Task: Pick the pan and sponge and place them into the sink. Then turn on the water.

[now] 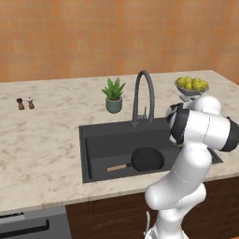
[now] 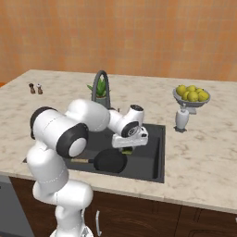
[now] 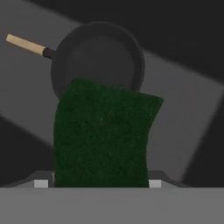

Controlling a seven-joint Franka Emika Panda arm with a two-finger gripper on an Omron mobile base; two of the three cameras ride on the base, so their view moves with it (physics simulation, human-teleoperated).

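- The two-finger gripper (image 3: 101, 183) is clamped on the small rectangular dark green sponge (image 3: 103, 135), which fills the gap between the fingers and juts out ahead of them in the hand view.
- Beyond the sponge, straight ahead of the fingers, lies the round black frying pan (image 3: 98, 59) with its slim light-wooden handle, flat on the floor of the large dark grey rectangular sink (image 1: 100, 140).
- From the right base view the gripper (image 2: 128, 147) hangs over the basin, just beside the pan.
- The step in hand looks like releasing the sponge. Lower a little so it drops short, then part the fingers fully; landing on bare basin floor beside the pan seems tidier than on it.
- The tall dark arched faucet (image 1: 142, 95) stands behind the fingers' working spot; no stream runs, so water is not yet on.
- Count: one pan, one sponge, one sink, one faucet.
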